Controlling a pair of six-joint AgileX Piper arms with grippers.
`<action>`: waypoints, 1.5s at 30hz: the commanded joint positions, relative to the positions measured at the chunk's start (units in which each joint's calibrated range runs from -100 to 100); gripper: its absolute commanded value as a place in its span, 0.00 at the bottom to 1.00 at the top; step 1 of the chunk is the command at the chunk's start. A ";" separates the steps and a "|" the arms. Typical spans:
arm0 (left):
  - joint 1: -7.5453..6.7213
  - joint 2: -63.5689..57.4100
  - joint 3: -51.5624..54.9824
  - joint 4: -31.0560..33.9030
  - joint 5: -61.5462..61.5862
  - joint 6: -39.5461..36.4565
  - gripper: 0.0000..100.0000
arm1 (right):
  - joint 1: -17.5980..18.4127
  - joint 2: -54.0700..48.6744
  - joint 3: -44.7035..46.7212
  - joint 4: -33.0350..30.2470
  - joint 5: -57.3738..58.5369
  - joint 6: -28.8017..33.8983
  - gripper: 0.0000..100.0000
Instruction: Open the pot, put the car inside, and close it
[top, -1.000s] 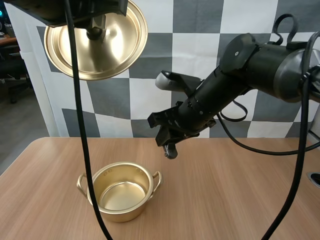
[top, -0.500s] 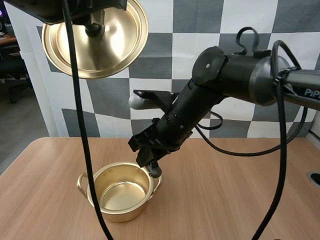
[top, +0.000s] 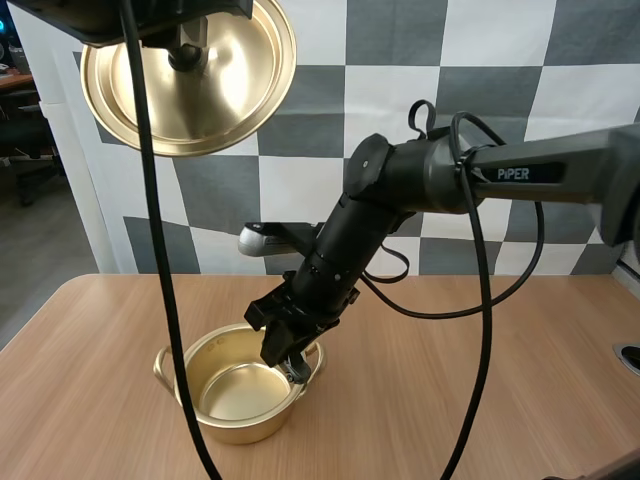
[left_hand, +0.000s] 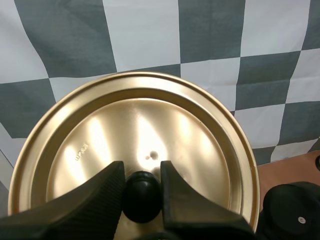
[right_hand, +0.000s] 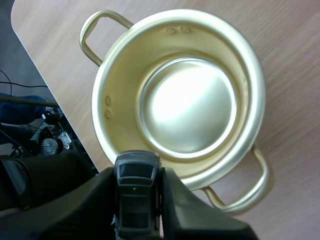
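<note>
While the right gripper (right_hand: 137, 200) pinches the small dark toy car (right_hand: 137, 190) over the right rim of the round gold metal pot (top: 235, 428), it should ease left above the bare bottom before releasing; the left gripper (left_hand: 142, 182) clamps the black knob (left_hand: 141, 197) of the raised gold lid (left_hand: 200, 145)

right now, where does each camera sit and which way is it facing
high view: behind and above the arm bases, facing forward and down over the table; right gripper at the pot's rim, left gripper holding the lid aloft.
left wrist view: on the left arm, facing the lid; own fingers pinch its knob.
right wrist view: on the right arm, looking down into the pot; own fingers pinch the car.
shared: high and right wrist both show the pot.
</note>
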 joint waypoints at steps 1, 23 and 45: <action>-0.02 -0.02 0.01 0.04 0.02 0.02 0.00 | 0.03 1.45 0.08 1.74 0.07 -1.51 0.00; -0.02 -0.01 0.01 0.15 0.02 0.02 0.00 | 5.83 15.64 -4.74 -1.74 -4.60 -4.03 0.00; -0.02 -1.46 0.01 -0.45 0.02 0.11 0.00 | 5.83 23.03 -8.66 -3.31 -11.89 -4.03 0.00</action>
